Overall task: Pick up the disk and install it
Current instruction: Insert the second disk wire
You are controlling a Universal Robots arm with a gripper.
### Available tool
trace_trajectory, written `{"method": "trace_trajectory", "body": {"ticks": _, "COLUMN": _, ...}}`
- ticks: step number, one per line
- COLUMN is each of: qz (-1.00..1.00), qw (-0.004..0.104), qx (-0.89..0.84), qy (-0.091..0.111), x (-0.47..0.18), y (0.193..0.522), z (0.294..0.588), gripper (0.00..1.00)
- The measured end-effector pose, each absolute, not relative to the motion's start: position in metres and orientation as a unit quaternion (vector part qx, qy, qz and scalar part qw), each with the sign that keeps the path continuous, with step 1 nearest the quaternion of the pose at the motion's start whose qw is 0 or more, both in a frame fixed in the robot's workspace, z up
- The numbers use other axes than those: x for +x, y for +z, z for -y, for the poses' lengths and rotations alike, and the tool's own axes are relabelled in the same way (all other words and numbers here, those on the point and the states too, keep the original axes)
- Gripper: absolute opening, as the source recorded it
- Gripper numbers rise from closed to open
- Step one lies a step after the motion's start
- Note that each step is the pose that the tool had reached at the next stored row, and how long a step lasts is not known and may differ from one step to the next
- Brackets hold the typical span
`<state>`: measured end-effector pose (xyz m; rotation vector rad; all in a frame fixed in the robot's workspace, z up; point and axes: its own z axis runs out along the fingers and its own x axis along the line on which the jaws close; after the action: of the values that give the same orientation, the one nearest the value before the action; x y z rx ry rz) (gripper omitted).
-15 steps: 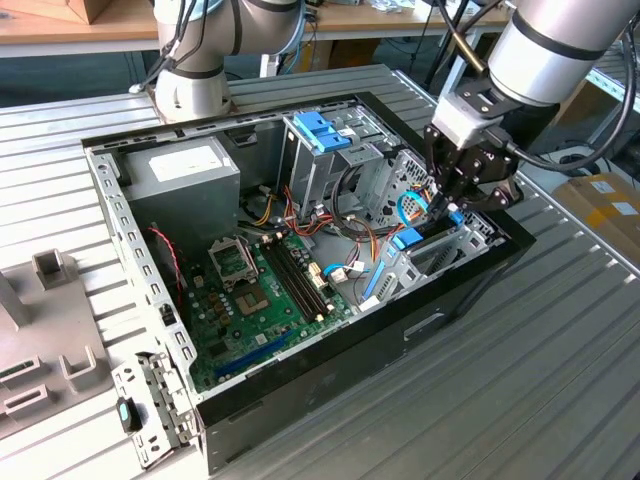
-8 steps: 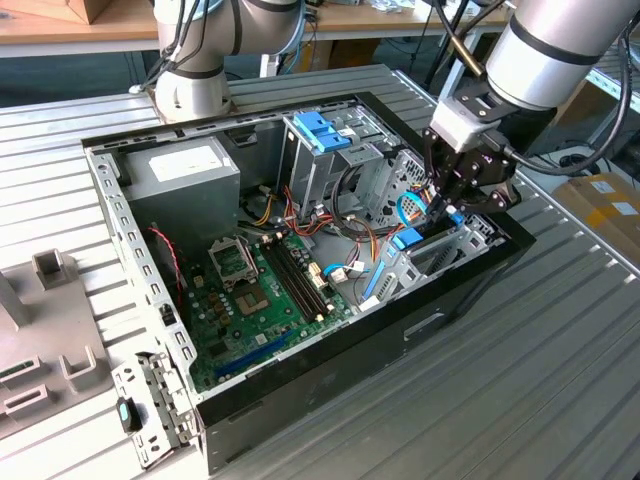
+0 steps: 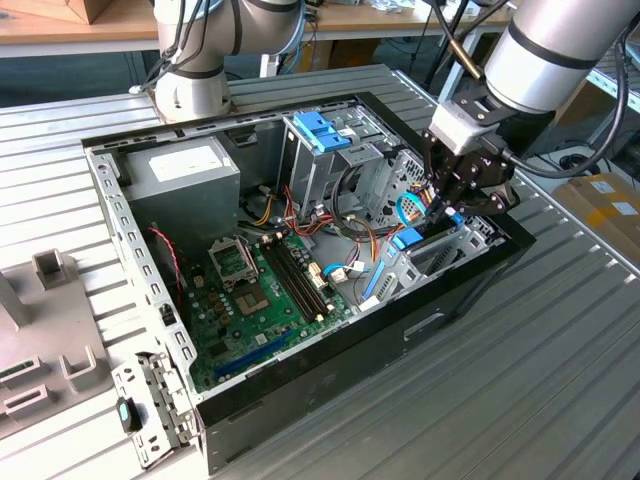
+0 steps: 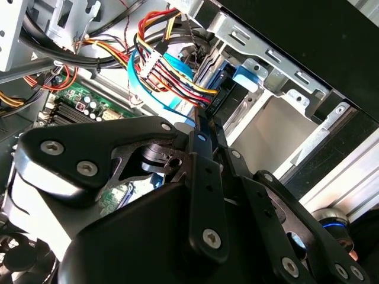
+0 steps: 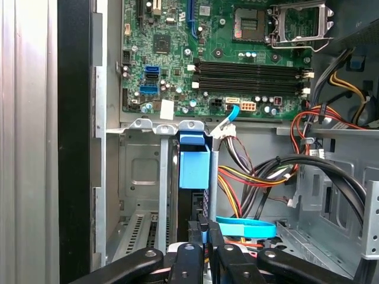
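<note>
We see the gripper (image 3: 452, 203) over the drive bay (image 5: 142, 171), fingers shut together at the disk (image 5: 194, 171). The disk stands upright in the bay, beside the motherboard (image 3: 260, 290).

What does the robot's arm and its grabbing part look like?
The arm is a fat silver tube with black bands and black cables running alongside. Its gripper is black metal, built from flat linked bars with round silver screw heads, which both wrist views show.

An open computer case (image 3: 455, 300) lies on a slatted metal table (image 3: 560, 380), its green motherboard (image 3: 262, 290) exposed, while the arm's black gripper (image 3: 455, 200) reaches into the drive bay at the exterior view's right, beside a blue-railed disk (image 3: 407, 240)
</note>
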<state>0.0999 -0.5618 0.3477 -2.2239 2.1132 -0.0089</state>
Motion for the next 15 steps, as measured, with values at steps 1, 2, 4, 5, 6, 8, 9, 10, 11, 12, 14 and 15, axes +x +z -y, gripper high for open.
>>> {"method": "trace_trajectory", "body": {"ticks": 1, "qz": -0.688, "qw": 0.037, "qx": -0.724, "qy": -0.003, "x": 0.1, "y": 0.3476, "z": 0.5618, "gripper": 0.16}}
{"method": "trace_trajectory", "body": {"ticks": 2, "qz": -0.688, "qw": 0.037, "qx": -0.724, "qy": -0.003, "x": 0.1, "y": 0.3473, "z": 0.5618, "gripper": 0.16}}
{"method": "trace_trajectory", "body": {"ticks": 4, "qz": -0.688, "qw": 0.037, "qx": -0.724, "qy": -0.003, "x": 0.1001, "y": 0.3467, "z": 0.5618, "gripper": 0.16}}
{"method": "trace_trajectory", "body": {"ticks": 5, "qz": -0.688, "qw": 0.037, "qx": -0.724, "qy": -0.003, "x": 0.1001, "y": 0.3457, "z": 0.5618, "gripper": 0.16}}
{"method": "trace_trajectory", "body": {"ticks": 6, "qz": -0.688, "qw": 0.037, "qx": -0.724, "qy": -0.003, "x": 0.1001, "y": 0.3453, "z": 0.5618, "gripper": 0.16}}
{"method": "trace_trajectory", "body": {"ticks": 8, "qz": -0.688, "qw": 0.037, "qx": -0.724, "qy": -0.003, "x": 0.1001, "y": 0.3445, "z": 0.5618, "gripper": 0.16}}
{"method": "trace_trajectory", "body": {"ticks": 9, "qz": -0.688, "qw": 0.037, "qx": -0.724, "qy": -0.003, "x": 0.1001, "y": 0.344, "z": 0.5618, "gripper": 0.16}}
{"method": "trace_trajectory", "body": {"ticks": 10, "qz": -0.688, "qw": 0.037, "qx": -0.724, "qy": -0.003, "x": 0.1001, "y": 0.3432, "z": 0.5618, "gripper": 0.16}}
{"method": "trace_trajectory", "body": {"ticks": 11, "qz": -0.688, "qw": 0.037, "qx": -0.724, "qy": -0.003, "x": 0.1001, "y": 0.3422, "z": 0.5618, "gripper": 0.16}}
{"method": "trace_trajectory", "body": {"ticks": 12, "qz": -0.688, "qw": 0.037, "qx": -0.725, "qy": -0.003, "x": 0.1001, "y": 0.3414, "z": 0.5618, "gripper": 0.16}}
{"method": "trace_trajectory", "body": {"ticks": 14, "qz": -0.688, "qw": 0.037, "qx": -0.724, "qy": -0.003, "x": 0.1001, "y": 0.3402, "z": 0.5618, "gripper": 0.16}}
{"method": "trace_trajectory", "body": {"ticks": 15, "qz": -0.688, "qw": 0.037, "qx": -0.724, "qy": -0.003, "x": 0.1001, "y": 0.3399, "z": 0.5618, "gripper": 0.16}}
